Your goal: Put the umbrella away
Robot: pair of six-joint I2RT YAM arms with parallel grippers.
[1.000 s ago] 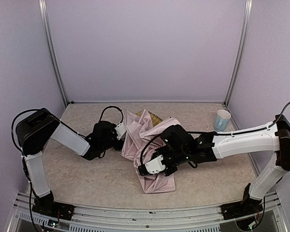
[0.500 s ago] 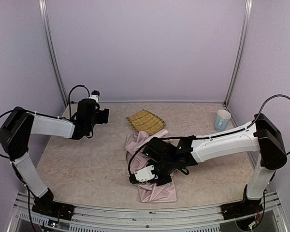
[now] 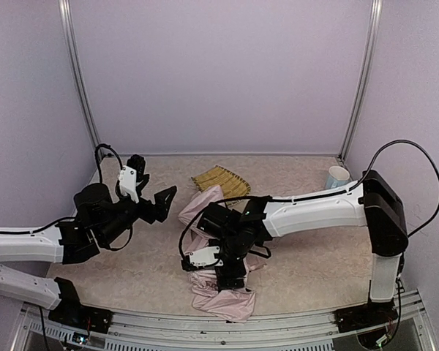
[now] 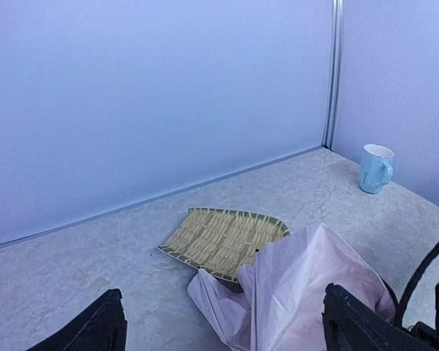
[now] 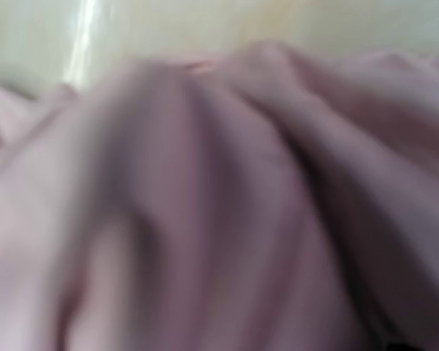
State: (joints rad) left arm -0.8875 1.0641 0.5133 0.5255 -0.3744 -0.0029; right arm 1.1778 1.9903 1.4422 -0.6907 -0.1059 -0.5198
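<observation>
The umbrella [image 3: 218,298] lies as a crumpled heap of pale pink fabric in the middle of the table, stretching from the tray's near edge toward the front rail. My right gripper [image 3: 229,276] is pressed down into the heap. Its wrist view holds only blurred umbrella fabric [image 5: 205,219], so its fingers are hidden. My left gripper [image 3: 152,181] hovers open and empty to the left of the heap. In its wrist view the left gripper [image 4: 227,333] spans wide, with the umbrella's canopy [image 4: 307,285] standing up ahead of it. Shaft and handle are hidden.
A woven bamboo tray [image 3: 219,180] lies behind the umbrella, its near edge under the fabric; the left wrist view shows the same tray [image 4: 223,238]. A pale blue mug [image 3: 337,178] stands at the back right corner, visible as the mug [image 4: 374,168] by the wall.
The left arm rose higher on the left side, gripper turned toward the umbrella. The right arm shifted left and nearer, dragging the fabric toward the front rail.
</observation>
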